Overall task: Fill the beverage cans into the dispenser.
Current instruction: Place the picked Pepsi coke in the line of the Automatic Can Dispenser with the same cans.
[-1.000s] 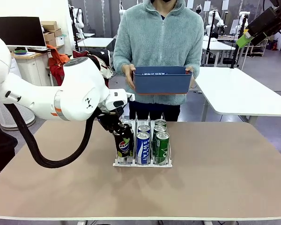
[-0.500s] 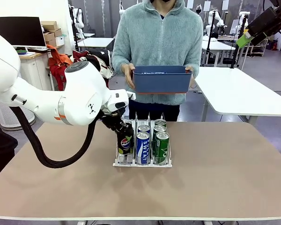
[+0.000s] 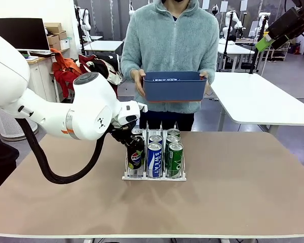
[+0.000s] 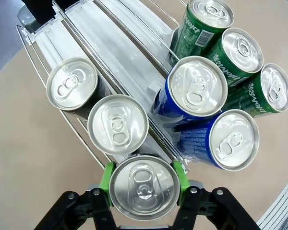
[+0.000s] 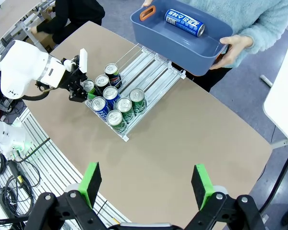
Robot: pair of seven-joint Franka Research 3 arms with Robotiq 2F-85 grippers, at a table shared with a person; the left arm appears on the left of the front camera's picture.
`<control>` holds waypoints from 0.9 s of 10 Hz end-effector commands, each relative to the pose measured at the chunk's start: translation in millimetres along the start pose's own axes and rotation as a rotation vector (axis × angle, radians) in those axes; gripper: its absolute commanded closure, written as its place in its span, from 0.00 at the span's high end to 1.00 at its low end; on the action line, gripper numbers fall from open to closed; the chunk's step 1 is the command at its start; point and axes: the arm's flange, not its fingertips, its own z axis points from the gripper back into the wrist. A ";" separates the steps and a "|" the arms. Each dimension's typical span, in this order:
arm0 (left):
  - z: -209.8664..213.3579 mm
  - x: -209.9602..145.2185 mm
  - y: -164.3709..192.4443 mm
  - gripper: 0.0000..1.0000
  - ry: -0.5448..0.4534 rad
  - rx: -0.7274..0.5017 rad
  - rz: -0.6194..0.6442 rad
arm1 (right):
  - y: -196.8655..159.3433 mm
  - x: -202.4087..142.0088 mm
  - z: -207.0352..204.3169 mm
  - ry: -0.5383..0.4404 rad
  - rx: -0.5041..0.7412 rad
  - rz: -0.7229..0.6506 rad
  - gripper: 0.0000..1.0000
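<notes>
pinching 1 pepsi can [image 3: 135, 158] at the dispenser's [image 3: 154, 177] front left corner with the left gripper [image 4: 144, 178], right gripper [image 5: 147, 186] spread wide. could tip if let go crooked or bumped.

Blue bin [image 3: 175, 87] before fleece-clad person [image 3: 169, 40]; monitor [image 3: 19, 33] far left; tan table [image 3: 243, 192].

A tan table [image 3: 233, 187] bears the clear dispenser [image 3: 154, 177] on its white base, near the middle

Front camera faces across; wrist cameras overlook the dispenser [image 5: 151, 67] (left close, right high).
</notes>
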 end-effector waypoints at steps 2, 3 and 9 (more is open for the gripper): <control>-7.6 -0.5 -1.4 0.58 0.002 -0.025 0.007 | 0.8 0.5 -0.5 0.001 0.000 -0.001 1.00; -10.3 -2.2 -4.5 0.58 0.011 -0.033 0.010 | 0.8 0.5 -0.5 0.001 0.000 -0.001 1.00; -13.8 -5.5 -11.4 0.58 0.030 -0.027 0.003 | 0.8 0.5 -0.5 0.001 0.000 -0.001 1.00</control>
